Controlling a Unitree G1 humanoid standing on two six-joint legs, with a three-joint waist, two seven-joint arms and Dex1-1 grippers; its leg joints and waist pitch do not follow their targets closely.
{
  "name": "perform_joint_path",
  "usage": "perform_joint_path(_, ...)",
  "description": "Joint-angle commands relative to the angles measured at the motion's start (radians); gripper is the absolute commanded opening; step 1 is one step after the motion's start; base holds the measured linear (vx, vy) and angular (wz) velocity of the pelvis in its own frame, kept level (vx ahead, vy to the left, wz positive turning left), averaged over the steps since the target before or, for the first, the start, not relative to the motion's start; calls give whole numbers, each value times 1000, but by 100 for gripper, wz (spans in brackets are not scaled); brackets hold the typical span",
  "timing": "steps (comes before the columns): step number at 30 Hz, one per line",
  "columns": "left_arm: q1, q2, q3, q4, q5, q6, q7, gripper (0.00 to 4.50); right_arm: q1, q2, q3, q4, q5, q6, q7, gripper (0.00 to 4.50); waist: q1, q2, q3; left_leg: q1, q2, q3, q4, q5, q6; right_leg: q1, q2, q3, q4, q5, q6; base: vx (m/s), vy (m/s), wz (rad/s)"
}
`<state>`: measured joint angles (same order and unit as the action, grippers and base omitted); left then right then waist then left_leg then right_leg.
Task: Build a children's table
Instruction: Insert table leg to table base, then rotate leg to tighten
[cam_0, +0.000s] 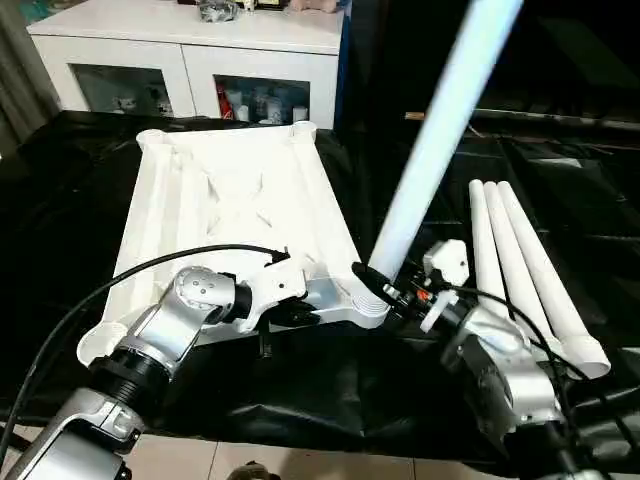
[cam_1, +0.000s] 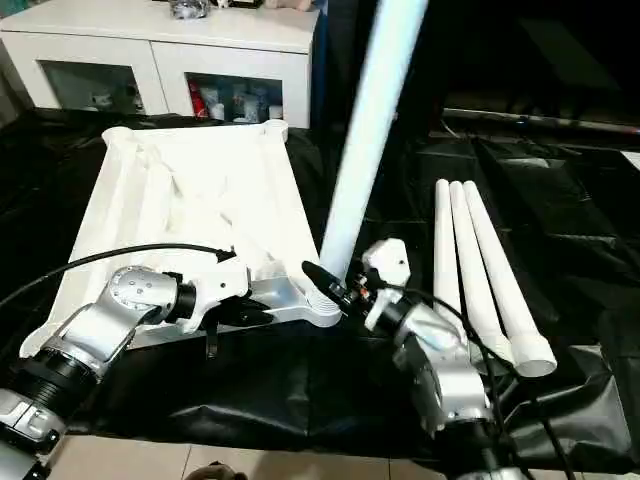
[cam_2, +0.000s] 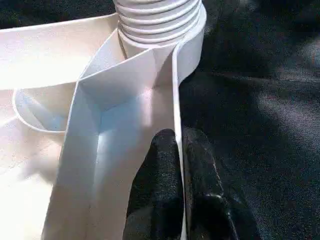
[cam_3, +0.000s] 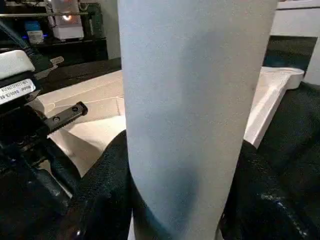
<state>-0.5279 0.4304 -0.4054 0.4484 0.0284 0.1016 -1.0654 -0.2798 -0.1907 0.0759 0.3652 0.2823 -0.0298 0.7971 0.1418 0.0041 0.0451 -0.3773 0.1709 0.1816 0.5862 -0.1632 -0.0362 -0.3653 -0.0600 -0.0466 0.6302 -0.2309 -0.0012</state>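
Observation:
The white tabletop (cam_0: 230, 200) lies underside up on the black cloth. One long white leg (cam_0: 440, 130) rises tilted from its near right corner socket (cam_0: 365, 305); the leg's ribbed end (cam_2: 157, 20) sits in that socket. My right gripper (cam_0: 385, 285) is shut on this leg just above the socket, a black finger (cam_3: 105, 190) on each side of the tube. My left gripper (cam_2: 177, 170) is shut on the tabletop's near rim, close beside the same corner, one finger inside the rim and one outside. Three more legs (cam_0: 520, 270) lie side by side to the right.
A white cabinet (cam_0: 190, 40) with glass doors stands behind the work table. The black cloth (cam_0: 60, 200) covers the table all round the tabletop. A black cable (cam_0: 120, 280) loops over my left forearm. The table's front edge and the floor (cam_0: 300, 465) are just below my arms.

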Motion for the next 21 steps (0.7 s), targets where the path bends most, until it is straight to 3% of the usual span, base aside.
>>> perform_joint_path(1, -21, 0, 19, -30, 15, -22, 25, 0, 39, -12, 46, 110, -17, 103, 52, 188, -11, 6, -38, 35, 74, -46, -95, -485, -62, -10, -111, 59, -118, -466, -140, 0, 0, 0)
perform_joint_path(8, -20, 5, 17, -29, 17, -37, 18, 0, 6, -48, 84, 172, -42, 127, 135, 188, -12, 2, -35, 41, 74, -48, -95, -521, -68, -16, -115, 60, -127, -537, -125, 0, 0, 0)
perform_joint_path(11, -21, 10, 13, -26, 19, -61, 5, 0, -19, -58, 100, 216, -79, 79, 145, 188, -13, 2, -37, 36, 74, -49, -98, -504, -66, -11, -114, 58, -125, -513, -128, 0, 0, 0)
perform_joint_path(17, -15, 30, 14, -36, -1, -115, -53, 0, -27, -76, 113, 261, -90, 21, 229, 188, -11, -1, -42, 39, 76, -42, -101, -463, -58, -8, -108, 60, -121, -412, -146, 0, 0, 0)
perform_joint_path(21, -14, 53, 19, -41, -25, -139, -106, 0, -22, -81, 107, 272, -75, 10, 262, 188, -12, -4, -53, 33, 74, -33, -102, -376, -39, 7, -98, 53, -102, -213, -186, 0, 0, 0)
